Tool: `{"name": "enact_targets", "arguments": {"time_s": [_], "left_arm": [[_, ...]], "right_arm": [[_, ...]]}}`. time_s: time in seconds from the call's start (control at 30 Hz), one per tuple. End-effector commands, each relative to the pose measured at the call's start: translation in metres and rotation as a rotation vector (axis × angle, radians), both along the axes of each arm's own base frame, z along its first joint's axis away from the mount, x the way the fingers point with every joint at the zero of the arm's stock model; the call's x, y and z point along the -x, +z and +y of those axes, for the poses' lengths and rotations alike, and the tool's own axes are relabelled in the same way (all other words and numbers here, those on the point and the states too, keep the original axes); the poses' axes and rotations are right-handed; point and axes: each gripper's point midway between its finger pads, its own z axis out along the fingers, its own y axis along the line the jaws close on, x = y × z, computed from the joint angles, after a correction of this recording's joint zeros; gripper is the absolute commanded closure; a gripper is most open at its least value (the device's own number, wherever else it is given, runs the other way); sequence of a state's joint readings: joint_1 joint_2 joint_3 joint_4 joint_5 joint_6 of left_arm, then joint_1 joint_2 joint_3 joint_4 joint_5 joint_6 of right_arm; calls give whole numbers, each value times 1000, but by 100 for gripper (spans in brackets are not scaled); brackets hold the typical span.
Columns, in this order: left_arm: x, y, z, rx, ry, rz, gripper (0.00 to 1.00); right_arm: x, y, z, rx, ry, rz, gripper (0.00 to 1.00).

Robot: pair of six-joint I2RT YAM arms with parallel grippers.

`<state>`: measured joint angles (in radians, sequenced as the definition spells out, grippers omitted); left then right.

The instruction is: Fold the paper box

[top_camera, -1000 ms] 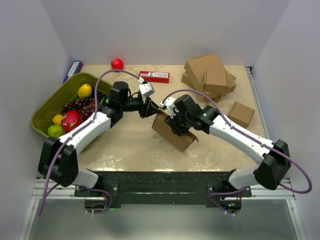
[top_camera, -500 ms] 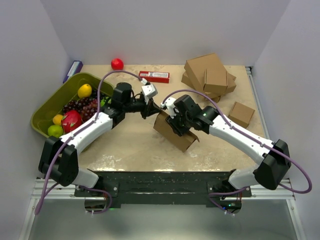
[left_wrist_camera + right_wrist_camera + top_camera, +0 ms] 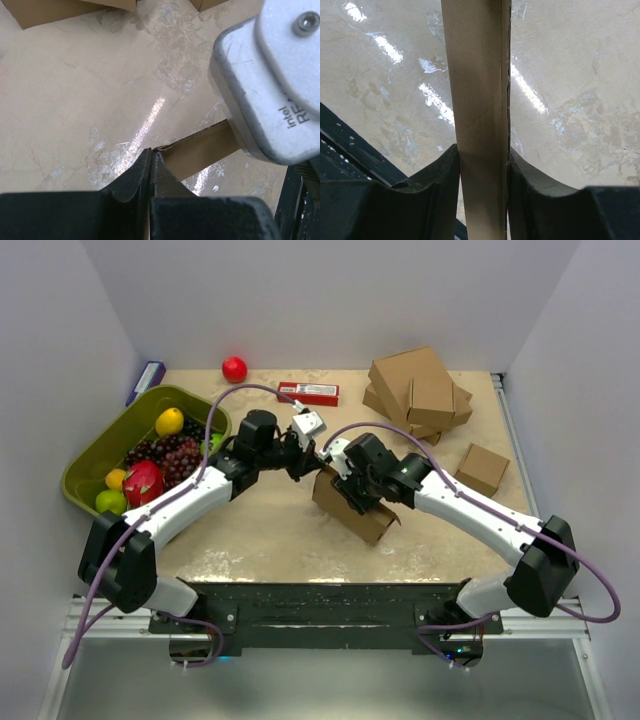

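The paper box (image 3: 362, 514) is a thin brown cardboard mailer held on edge, tilted, at the table's middle. My right gripper (image 3: 350, 490) is shut on it. In the right wrist view the box's narrow edge (image 3: 477, 75) stands between the two fingers of the right gripper (image 3: 482, 165), which press on both faces. My left gripper (image 3: 305, 455) is at the box's upper left corner. In the left wrist view its jaws (image 3: 151, 152) are closed together, with the tips touching the corner of the cardboard edge (image 3: 200, 150). The right wrist's grey camera housing (image 3: 270, 85) is close by.
A green bin (image 3: 120, 425) of fruit stands at the left. A red ball (image 3: 234, 368) and a red packet (image 3: 308, 393) lie at the back. A stacked pile of brown boxes (image 3: 418, 390) is at the back right, with a small brown box (image 3: 483, 468) at the right.
My left gripper has closed at the box's upper left corner. The box and my right gripper have hardly moved.
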<state>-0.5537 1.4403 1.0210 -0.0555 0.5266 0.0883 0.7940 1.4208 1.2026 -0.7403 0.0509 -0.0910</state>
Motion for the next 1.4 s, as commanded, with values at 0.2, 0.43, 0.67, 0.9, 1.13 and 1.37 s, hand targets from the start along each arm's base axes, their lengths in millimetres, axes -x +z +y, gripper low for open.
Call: {"name": "enact_targets", "arguments": {"time_s": [0.2,0.43,0.67,0.9,1.13,1.37], "left_arm": [[2,-5,-5,78,134,168,100],[9,-10,-5,187,167,166,100],[17,-25,-2,241,205,215,100],[25,-32,0,315,234,256,100],[32,-38,3,325,240,273,100],[37,-51,8,307,248,283,100]], "right_arm": [[-19,-1,-2,31,-55,-67,91],[-19,-10,-2,51,-50,-50,91],[-21,-16,-4,70,-63,-55,92],[-21,-23,-6,104,-70,-56,94],[-20,-22,-6,105,-72,-60,94],[-20,-20,-6,104,-76,-69,94]]}}
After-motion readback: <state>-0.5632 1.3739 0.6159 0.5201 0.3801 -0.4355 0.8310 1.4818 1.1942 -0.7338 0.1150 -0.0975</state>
